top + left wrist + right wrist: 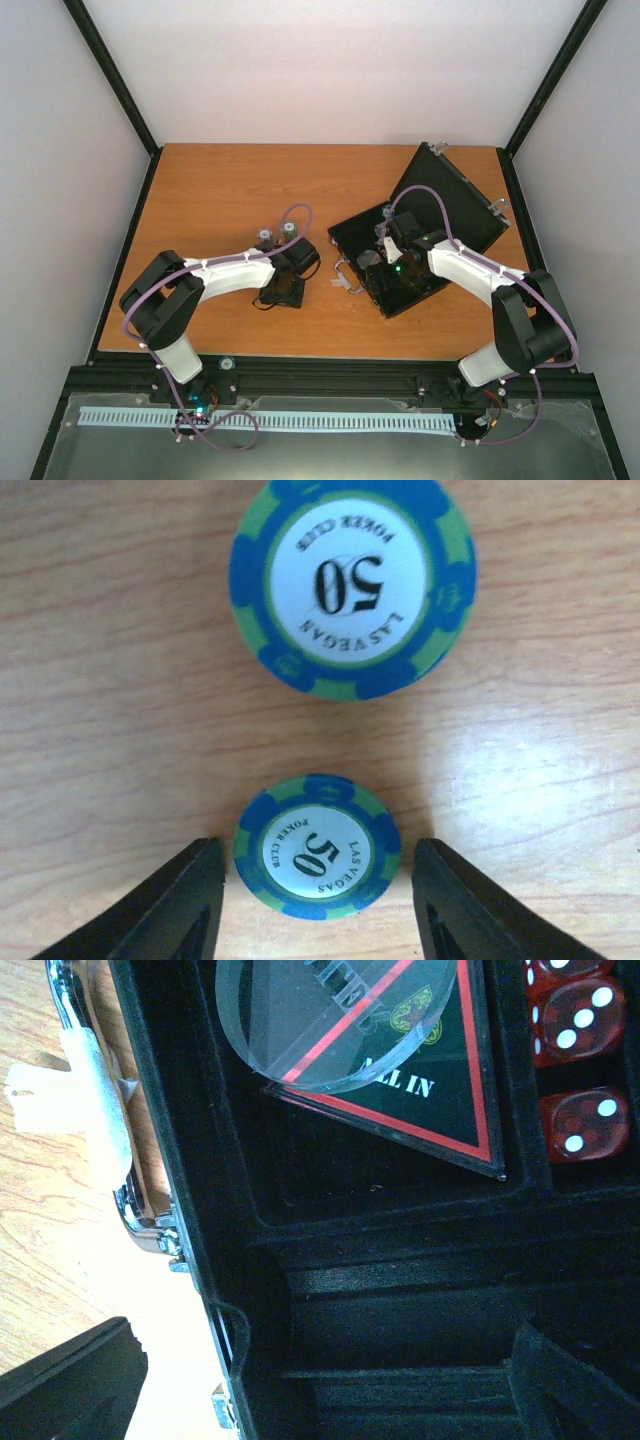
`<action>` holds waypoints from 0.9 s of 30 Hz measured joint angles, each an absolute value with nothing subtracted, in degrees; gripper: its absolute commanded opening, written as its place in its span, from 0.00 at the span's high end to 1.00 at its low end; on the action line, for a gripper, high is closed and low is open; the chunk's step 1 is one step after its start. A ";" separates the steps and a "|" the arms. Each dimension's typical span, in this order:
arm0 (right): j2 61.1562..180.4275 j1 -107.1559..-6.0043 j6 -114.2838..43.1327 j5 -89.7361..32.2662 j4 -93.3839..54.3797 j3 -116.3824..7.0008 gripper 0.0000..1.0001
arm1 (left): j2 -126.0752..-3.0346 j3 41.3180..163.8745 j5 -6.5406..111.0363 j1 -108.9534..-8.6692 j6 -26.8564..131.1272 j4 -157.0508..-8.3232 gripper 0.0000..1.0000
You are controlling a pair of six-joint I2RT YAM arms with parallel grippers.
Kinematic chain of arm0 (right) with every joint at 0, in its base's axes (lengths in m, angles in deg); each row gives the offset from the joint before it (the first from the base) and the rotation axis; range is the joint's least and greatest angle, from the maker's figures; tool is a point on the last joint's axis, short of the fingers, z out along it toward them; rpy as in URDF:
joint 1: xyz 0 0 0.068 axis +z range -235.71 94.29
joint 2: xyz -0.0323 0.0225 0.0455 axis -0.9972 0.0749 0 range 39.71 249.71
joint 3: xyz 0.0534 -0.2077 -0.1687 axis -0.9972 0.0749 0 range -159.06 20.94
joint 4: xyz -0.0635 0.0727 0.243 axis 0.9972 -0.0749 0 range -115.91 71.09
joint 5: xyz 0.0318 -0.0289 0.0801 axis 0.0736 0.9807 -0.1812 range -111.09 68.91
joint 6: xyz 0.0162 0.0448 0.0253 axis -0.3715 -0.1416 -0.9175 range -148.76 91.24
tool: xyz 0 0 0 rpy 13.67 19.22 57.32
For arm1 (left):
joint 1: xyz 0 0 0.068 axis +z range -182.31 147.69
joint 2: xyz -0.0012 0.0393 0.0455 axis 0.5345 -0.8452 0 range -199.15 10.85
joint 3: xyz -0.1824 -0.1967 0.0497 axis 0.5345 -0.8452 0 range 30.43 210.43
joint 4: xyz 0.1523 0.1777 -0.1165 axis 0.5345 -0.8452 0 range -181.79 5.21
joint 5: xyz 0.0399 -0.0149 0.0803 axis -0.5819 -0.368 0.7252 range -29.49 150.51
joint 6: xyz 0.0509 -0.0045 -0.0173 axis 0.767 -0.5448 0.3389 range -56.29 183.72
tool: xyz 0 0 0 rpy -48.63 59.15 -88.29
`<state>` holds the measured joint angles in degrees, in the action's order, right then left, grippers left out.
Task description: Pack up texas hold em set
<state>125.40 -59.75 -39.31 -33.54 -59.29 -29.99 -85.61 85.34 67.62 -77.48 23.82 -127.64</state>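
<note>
The wooden table carries the open black case and two chip stacks left of it.

A wooden table fills the middle. Its top is orange-brown, with thin lines in the wood. Behind it stands a plain white back wall. A pale left wall and a pale right wall close the sides. A black left post and a black right post go up from the far corners. At the near edge lies a black rail. Next to it, a long white strip with many little slots lies on a grey shiny sheet. Soft light makes a bright patch on the wood.
</note>
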 measured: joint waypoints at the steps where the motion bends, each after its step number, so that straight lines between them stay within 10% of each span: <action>1: 125.40 -59.75 -39.31 -33.54 -59.29 -29.99 0.00 | -85.66 85.34 67.25 -77.28 24.30 -127.29 0.55; 27: 125.03 -60.21 -39.74 -33.08 -59.53 -30.91 0.00 | -80.83 85.74 68.87 -76.50 25.08 -131.99 0.62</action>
